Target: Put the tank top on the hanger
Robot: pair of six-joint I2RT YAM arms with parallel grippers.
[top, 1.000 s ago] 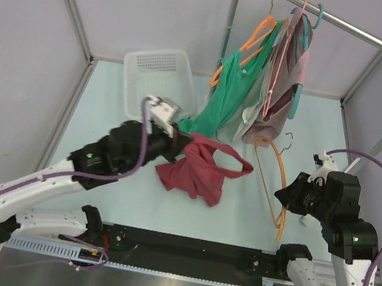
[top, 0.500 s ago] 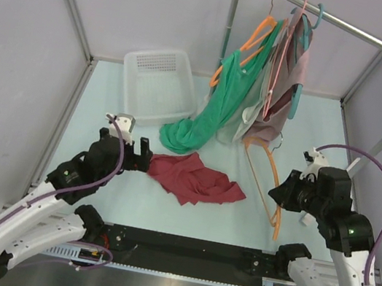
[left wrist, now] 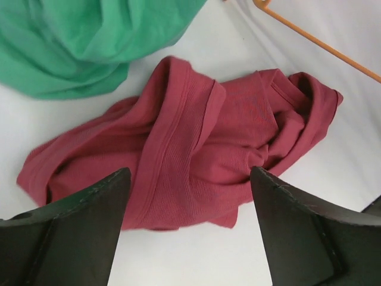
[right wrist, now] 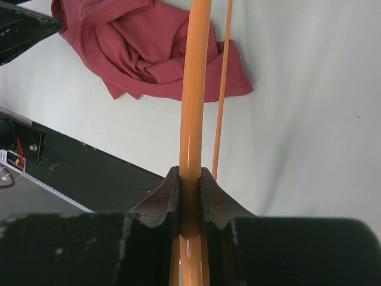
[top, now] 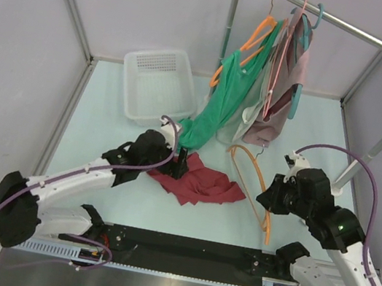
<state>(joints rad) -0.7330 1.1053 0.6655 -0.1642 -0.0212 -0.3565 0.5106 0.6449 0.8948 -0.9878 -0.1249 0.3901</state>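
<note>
The maroon tank top (top: 199, 181) lies crumpled on the table, left of the bare orange hanger (top: 266, 230). My left gripper (top: 180, 163) hovers over the tank top's left edge. In the left wrist view, this gripper (left wrist: 189, 174) is open, its black fingers straddling the tank top (left wrist: 190, 137) with nothing gripped. My right gripper (top: 269, 201) is shut on one arm of the hanger. The right wrist view shows the gripper (right wrist: 190, 176) pinching the orange bar (right wrist: 195, 89), with the tank top (right wrist: 149, 42) beyond it.
A long green garment (top: 206, 120) hangs from an orange hanger on the rail (top: 345, 26), its lower end pooled right behind the tank top. A pale pink garment (top: 291, 79) and a teal hanger (top: 311, 31) hang beside it. A white basket (top: 161, 82) stands at the back left.
The left gripper let go of the tank top, which dropped flat on the table. It drew back, then came in over the fabric, open. The right arm shifted the hanger leftward.
</note>
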